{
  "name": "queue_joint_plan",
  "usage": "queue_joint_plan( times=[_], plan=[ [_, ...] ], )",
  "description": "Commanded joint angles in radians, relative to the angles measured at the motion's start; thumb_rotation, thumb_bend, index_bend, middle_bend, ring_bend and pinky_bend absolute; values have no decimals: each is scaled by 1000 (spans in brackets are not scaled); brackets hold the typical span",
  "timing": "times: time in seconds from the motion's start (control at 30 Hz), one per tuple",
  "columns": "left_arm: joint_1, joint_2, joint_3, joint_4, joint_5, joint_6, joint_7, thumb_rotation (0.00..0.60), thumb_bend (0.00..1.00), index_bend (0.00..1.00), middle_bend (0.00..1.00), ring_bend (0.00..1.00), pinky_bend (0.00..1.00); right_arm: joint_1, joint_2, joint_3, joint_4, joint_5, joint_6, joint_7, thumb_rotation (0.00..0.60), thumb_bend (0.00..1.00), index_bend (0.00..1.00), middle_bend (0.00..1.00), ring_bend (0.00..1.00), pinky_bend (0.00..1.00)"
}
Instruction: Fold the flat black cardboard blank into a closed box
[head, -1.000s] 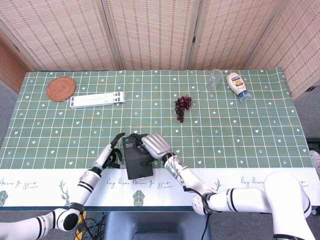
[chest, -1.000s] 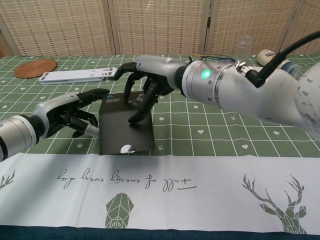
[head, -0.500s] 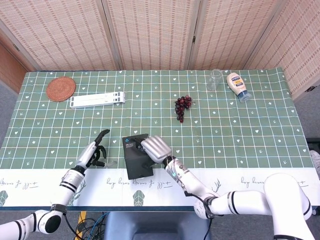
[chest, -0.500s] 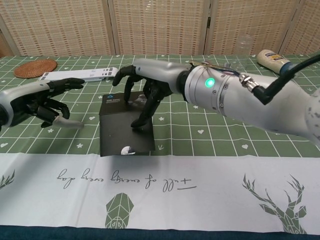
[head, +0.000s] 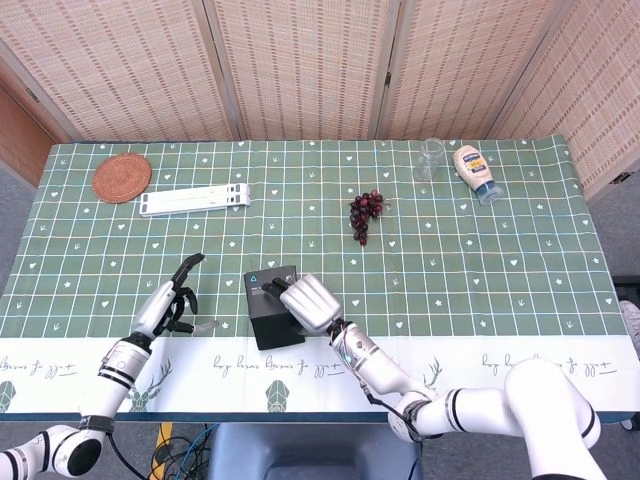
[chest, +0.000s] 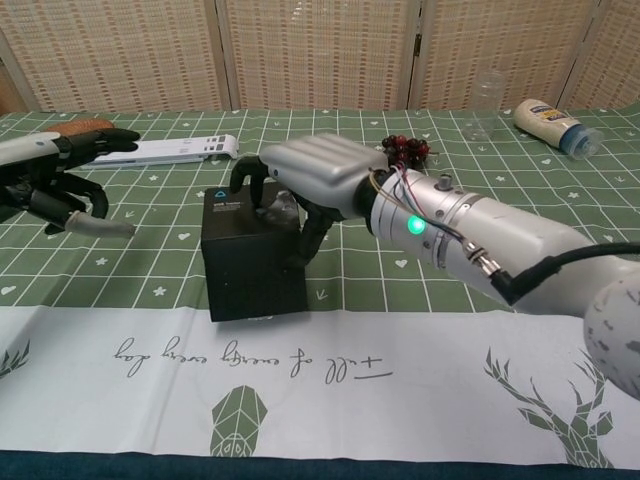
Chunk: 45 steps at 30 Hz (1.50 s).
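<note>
My right hand (chest: 310, 180) covers the right top corner of the black cardboard blank (chest: 250, 255), so I cannot tell whether my fingers grip it or only rest on it. In the chest view my left hand (chest: 55, 180) is cut off by the left edge. The small white print on the blank's lid is too small to read.
</note>
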Motion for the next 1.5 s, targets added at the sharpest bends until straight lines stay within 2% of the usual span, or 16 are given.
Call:
queue_joint_plan(
  times=[0.03,0.5,0.77,1.17,1.33,1.5],
  plan=[
    [2,7,1,-4,3,2,-8,600,114,0,0,587,827,-14,-25,-15,46,-51,16,9,600,67,230,293,773,1000],
    [9,19,-4,-8,2,18,-39,600,114,0,0,585,827,-41,-78,-10,176,-176,27,63,600,377,337,363,773,1000],
    [14,25,-3,-4,3,22,-56,600,114,0,0,585,827,-46,-107,-17,249,-241,36,64,600,396,349,374,773,1000],
    [14,27,0,-1,11,21,-76,600,114,0,0,585,827,-63,-121,-9,280,-283,36,75,600,395,350,379,773,1000],
    [16,34,-6,-13,18,38,-71,600,114,0,0,585,827,-85,-82,17,203,-266,37,106,600,376,350,375,773,1000],
    [21,52,-15,-31,38,83,-29,600,114,0,0,579,818,-124,26,38,65,-264,73,118,600,371,318,366,741,1000]
  ],
)
